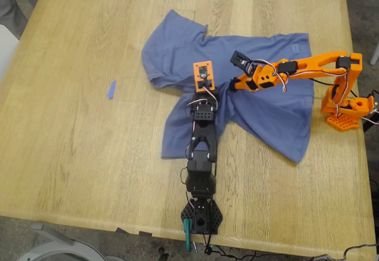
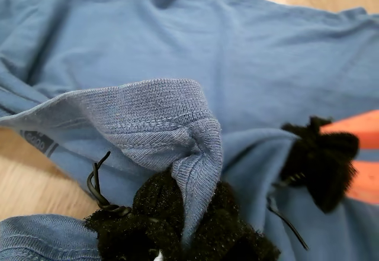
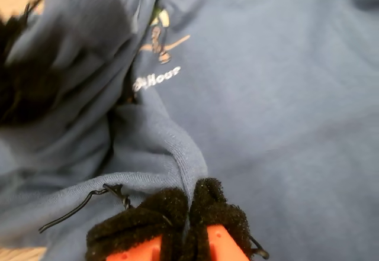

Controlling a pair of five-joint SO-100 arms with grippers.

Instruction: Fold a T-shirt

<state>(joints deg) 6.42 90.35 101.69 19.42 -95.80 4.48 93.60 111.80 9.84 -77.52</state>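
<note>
The slate-blue T-shirt (image 1: 266, 107) lies crumpled on the wooden table (image 1: 71, 154), sleeves spread toward the exterior view's left. My first gripper (image 2: 189, 225), on the black arm (image 1: 201, 154), is shut on a ribbed edge of the T-shirt (image 2: 160, 113), bunched between its black pads. My second gripper (image 3: 189, 213), on the orange arm (image 1: 296, 65), is shut on a fold of the T-shirt (image 3: 284, 95). The two grippers meet near the shirt's middle (image 1: 222, 90). The small cartoon print (image 3: 159, 36) shows beside a raised fold. My second gripper's pad (image 2: 320, 160) shows in the first wrist view.
A small blue scrap (image 1: 111, 89) lies on the table to the exterior view's left of the shirt. The orange arm's base (image 1: 349, 110) stands at the table's right edge, the black arm's base (image 1: 201, 216) at the near edge.
</note>
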